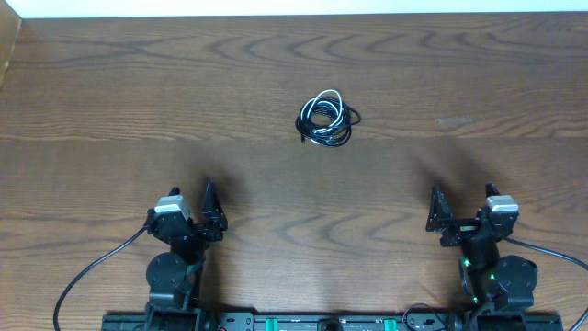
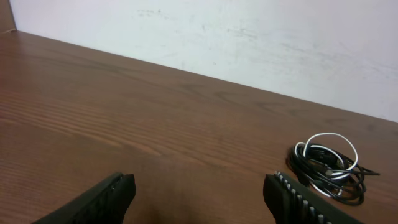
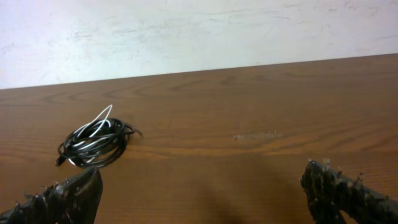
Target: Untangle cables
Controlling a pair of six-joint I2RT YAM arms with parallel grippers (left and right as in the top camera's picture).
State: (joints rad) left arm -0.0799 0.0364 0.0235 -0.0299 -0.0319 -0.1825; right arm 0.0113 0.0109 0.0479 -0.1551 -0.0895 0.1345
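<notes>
- Brown wood-grain surface (image 1: 138,92) carries a small coil of thin black cables with one whitish strand (image 1: 326,119); a pale white wall (image 2: 249,31) rises beyond the coil
- Left pincer (image 1: 209,207) sits well apart from the coil, robot-side and leftward, released
- Right pincer (image 1: 439,210) sits well apart, robot-side and rightward, released

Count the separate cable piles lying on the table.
1. The cables sit as one small coil near the middle of the table, black cords with a whitish strand. How many cords it holds cannot be told.
</notes>
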